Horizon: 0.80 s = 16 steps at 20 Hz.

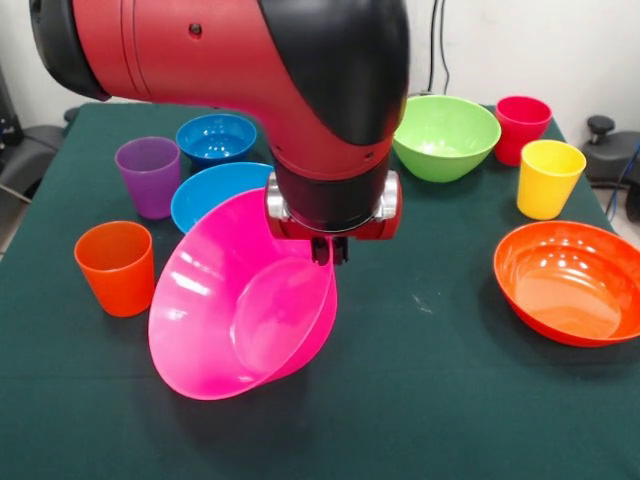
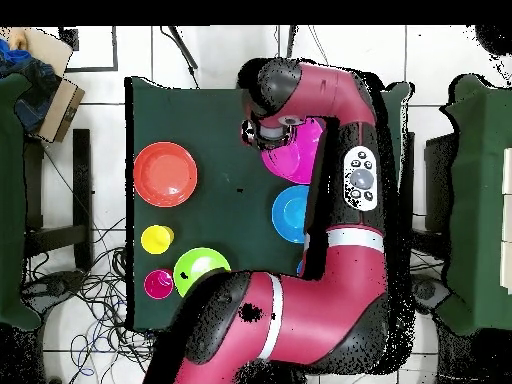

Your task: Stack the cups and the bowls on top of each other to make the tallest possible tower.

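My gripper (image 1: 328, 250) is shut on the right rim of the large pink bowl (image 1: 240, 305), which hangs tilted with its opening facing the camera and its lower edge near the table. The pink bowl also shows in the overhead view (image 2: 297, 155) under the arm. Behind it lie a blue bowl (image 1: 210, 190) and a smaller blue bowl (image 1: 216, 138). A purple cup (image 1: 150, 175) and an orange cup (image 1: 117, 268) stand upright to the left. A green bowl (image 1: 445, 135), red cup (image 1: 522, 128), yellow cup (image 1: 548, 178) and orange bowl (image 1: 570, 282) sit to the right.
The green table (image 1: 420, 400) has bare cloth at the front and between the pink and orange bowls. In the overhead view the orange bowl (image 2: 165, 174), yellow cup (image 2: 157, 239), red cup (image 2: 158, 284) and green bowl (image 2: 200, 270) line the left side.
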Motion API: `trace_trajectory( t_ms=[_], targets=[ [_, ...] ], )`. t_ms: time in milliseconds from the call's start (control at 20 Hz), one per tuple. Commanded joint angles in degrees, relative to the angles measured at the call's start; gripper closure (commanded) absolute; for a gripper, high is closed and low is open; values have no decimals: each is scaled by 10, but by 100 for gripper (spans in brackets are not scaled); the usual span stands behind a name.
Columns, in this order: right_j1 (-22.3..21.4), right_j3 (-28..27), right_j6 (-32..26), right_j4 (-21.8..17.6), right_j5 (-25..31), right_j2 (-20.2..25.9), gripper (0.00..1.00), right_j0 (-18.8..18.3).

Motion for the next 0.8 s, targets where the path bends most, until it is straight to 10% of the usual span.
trace_trajectory(
  t_ms=[50, 800],
  targets=[
    [13, -53, 0, -7, 65, 23, 100, 4],
    [23, -75, -7, -2, 87, 23, 100, 4]
  ],
)
